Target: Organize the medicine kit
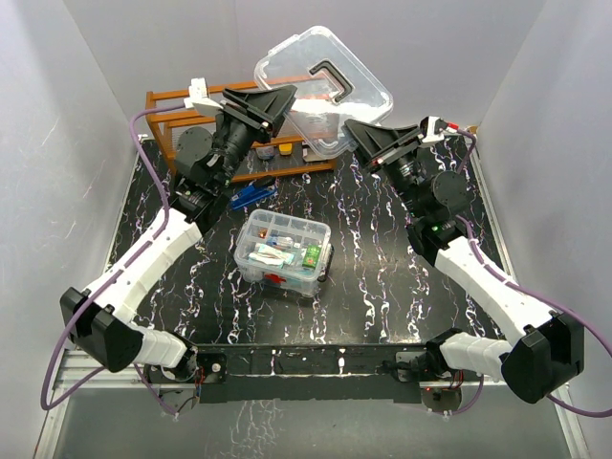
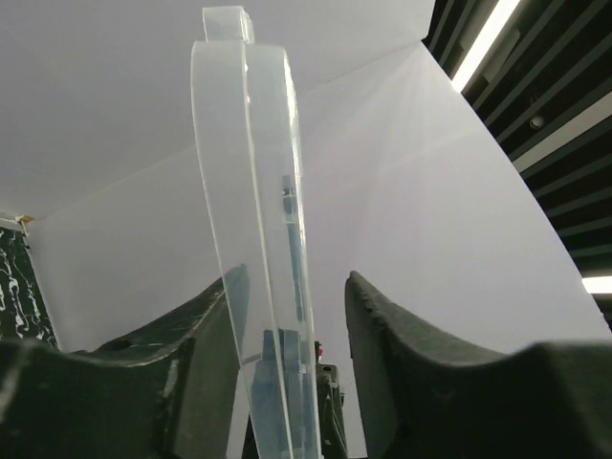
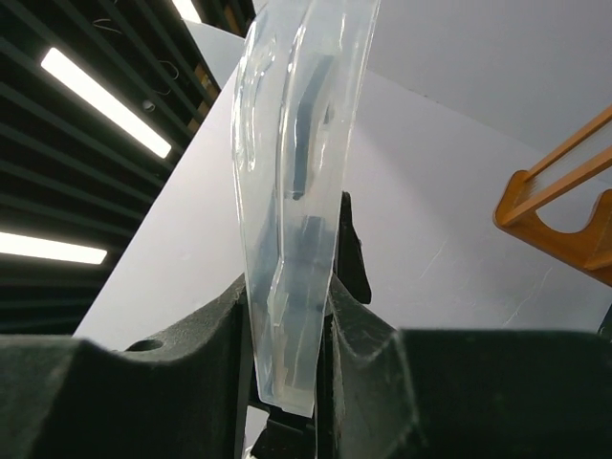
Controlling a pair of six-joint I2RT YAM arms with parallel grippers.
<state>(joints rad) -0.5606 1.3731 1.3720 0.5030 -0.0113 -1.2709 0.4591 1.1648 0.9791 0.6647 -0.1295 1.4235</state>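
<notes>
Right wrist view, right gripper (image 3: 287, 316) clamped on lid (image 3: 287, 124), left wrist, left gripper (image 2: 293, 296) gaping around it

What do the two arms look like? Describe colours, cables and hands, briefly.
Both the left arm and right arm have white shells between black joints, with a purple cable looped along each. The left hand and right hand are black, each with two thick wedge-shaped fingers.

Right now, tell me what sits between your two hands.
The clear lid; the top view shows it spanning from the left hand to the right hand.
</notes>
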